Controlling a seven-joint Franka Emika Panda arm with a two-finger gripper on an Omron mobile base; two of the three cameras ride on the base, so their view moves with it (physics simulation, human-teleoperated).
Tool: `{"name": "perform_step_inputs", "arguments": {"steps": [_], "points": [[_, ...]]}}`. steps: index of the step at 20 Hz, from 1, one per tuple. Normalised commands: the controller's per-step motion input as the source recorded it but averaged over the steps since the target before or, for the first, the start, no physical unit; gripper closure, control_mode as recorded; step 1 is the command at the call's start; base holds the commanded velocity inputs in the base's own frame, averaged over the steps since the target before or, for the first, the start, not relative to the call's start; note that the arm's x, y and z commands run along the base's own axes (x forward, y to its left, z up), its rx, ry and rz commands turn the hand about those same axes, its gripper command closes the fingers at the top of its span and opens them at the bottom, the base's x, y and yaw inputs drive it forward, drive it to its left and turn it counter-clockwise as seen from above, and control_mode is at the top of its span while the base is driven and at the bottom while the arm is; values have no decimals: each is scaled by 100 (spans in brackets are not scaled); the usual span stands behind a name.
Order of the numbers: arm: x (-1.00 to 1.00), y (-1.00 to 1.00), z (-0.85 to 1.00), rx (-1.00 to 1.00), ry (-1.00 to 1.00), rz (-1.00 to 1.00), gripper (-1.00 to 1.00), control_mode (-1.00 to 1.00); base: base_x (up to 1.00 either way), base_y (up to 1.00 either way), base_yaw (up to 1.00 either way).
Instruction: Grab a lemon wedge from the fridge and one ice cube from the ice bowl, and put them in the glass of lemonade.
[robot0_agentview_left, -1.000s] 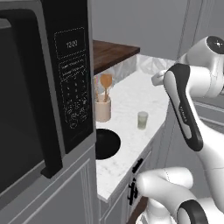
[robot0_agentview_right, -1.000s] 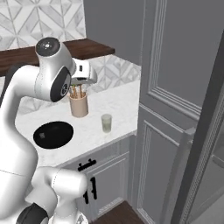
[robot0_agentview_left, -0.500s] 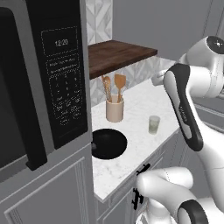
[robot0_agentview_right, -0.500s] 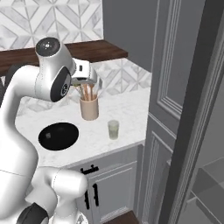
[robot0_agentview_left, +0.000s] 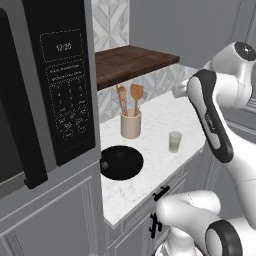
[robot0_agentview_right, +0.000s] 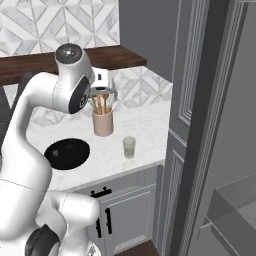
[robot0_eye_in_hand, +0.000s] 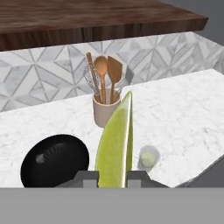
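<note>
Carrying the lemon wedge (robot0_eye_in_hand: 115, 146) to the glass of lemonade (robot0_eye_in_hand: 148, 158): in the hand view the jaws are clamped on the wedge, which stands up between the fingertips. Glass sits on the counter (robot0_agentview_left: 165, 120) near its front edge, beside the beige crock of utensils (robot0_agentview_left: 131, 123) and the black ice bowl, below and ahead of the hand. I judge the wedge step half done; ice cube not started. Next I need the hand centred over the glass mouth, lowered close, then a release. Small target, so a drop from high up could miss.
</note>
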Motion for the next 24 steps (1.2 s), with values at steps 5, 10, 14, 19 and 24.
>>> {"name": "perform_step_inputs", "arguments": {"steps": [5,10,14,19,24], "points": [[31,-44,-30,0,1,18,100,-100,0,0,0],[20,-15,-39,-17,5,28,100,-100,0,0,0],[7,-11,-50,-45,9,41,100,-100,0,0,0],[-4,-25,-35,-60,2,45,100,-100,0,0,0],[-3,-22,-11,-51,9,54,100,-100,0,0,0]]}}
